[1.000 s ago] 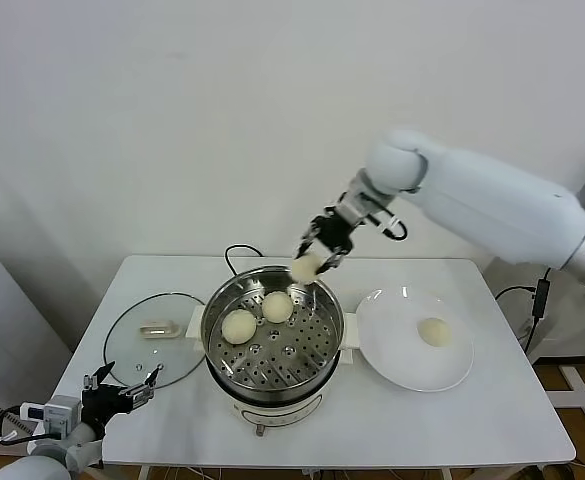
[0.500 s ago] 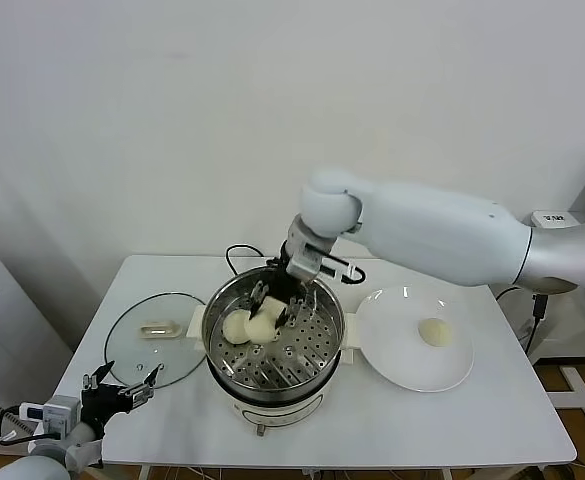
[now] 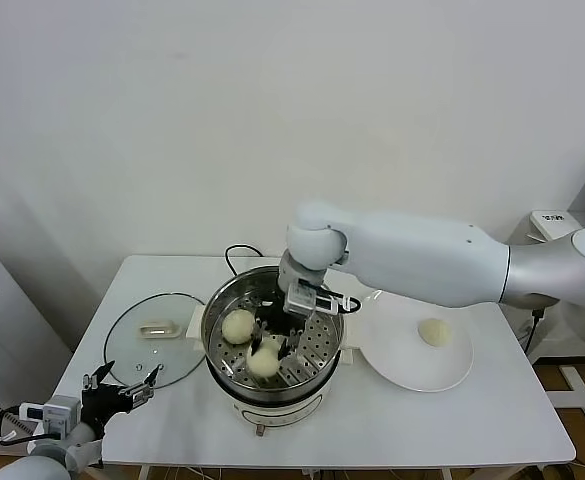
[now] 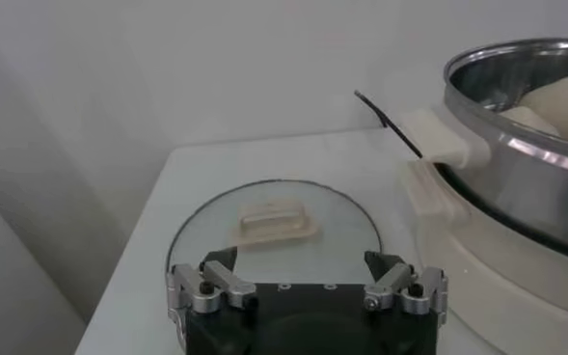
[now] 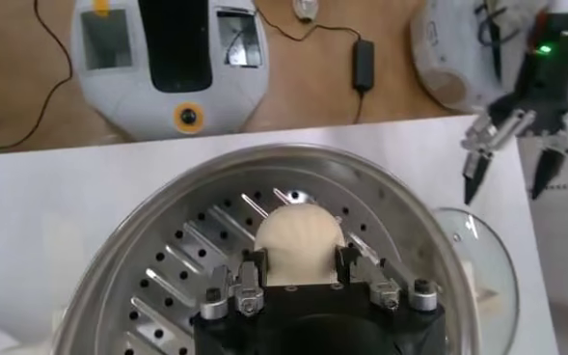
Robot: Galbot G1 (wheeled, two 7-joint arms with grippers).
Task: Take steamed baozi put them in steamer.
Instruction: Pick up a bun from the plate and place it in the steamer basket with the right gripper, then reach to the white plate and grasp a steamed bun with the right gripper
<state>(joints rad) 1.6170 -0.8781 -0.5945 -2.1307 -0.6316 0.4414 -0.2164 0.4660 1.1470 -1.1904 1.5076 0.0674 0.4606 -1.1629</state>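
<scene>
- Placement step, by the look of it: right pincer (image 3: 269, 349) is down inside the steamer (image 3: 215, 352), clamped on a baozi (image 3: 263, 361) w/ that bun at or just above the perforated tray (image 5: 182, 280), toward the near side of the pot.
- Right wrist view confirms the grip: bun sits between the two fingers (image 5: 250, 277), both pressed against its sides.
- Second baozi (image 3: 238, 326) already on the tray, left-rear part of the pot, just beside the held one, not clearly touching it.
- Head view suggests a third bun partly hidden behind the pincer; can't tell for sure.
- Last baozi (image 3: 432, 331) on the white plate (image 3: 392, 360), right of the steamer, well apart from the pincer.
- Left pincer (image 3: 122, 390) parked low at the tabletop's (image 3: 452, 420) near-left corner, jaws spread wide, holding nothing; glass lid (image 3: 132, 345) lies flat just ahead of it.
- Progress judged: most buns in, one to go.
- Next move prob. calls for: settle bun fully on tray, let go, then lift straight up to clear the steel rim before swinging right to the plate.
- Risk: soft dough may stick to the fingers on release, or the neighbouring bun gets nudged on exit.
</scene>
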